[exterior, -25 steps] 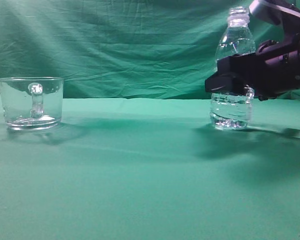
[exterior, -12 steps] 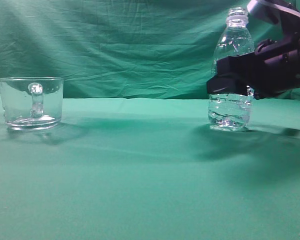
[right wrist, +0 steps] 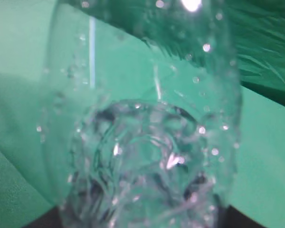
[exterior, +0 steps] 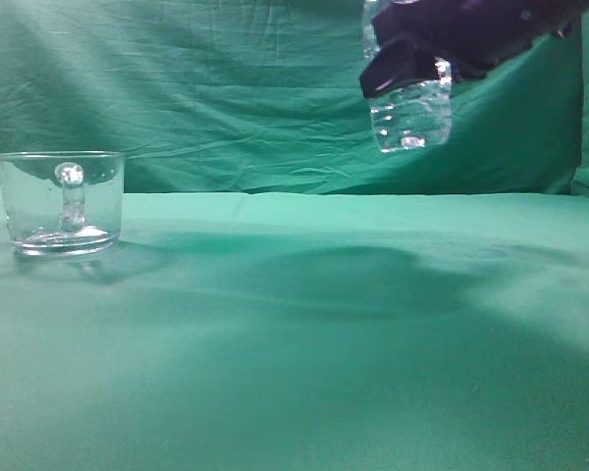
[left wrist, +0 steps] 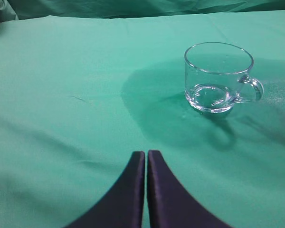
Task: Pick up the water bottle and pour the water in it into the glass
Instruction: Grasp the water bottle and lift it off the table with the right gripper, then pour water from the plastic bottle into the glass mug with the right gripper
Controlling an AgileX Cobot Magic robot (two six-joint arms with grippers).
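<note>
The clear water bottle hangs high above the table at the upper right of the exterior view, its top cut off by the frame. My right gripper is shut on its body. In the right wrist view the bottle fills the frame, with droplets and water glinting inside. The glass, a clear mug with a handle, stands empty on the cloth at the far left. It also shows in the left wrist view. My left gripper is shut and empty, high over the cloth, well short of the glass.
A green cloth covers the table and hangs as a backdrop. The bottle and arm cast a broad shadow on the cloth's middle.
My right gripper has lifted the bottle off the cloth and carried it up and a little to the left. The glass has not moved.
</note>
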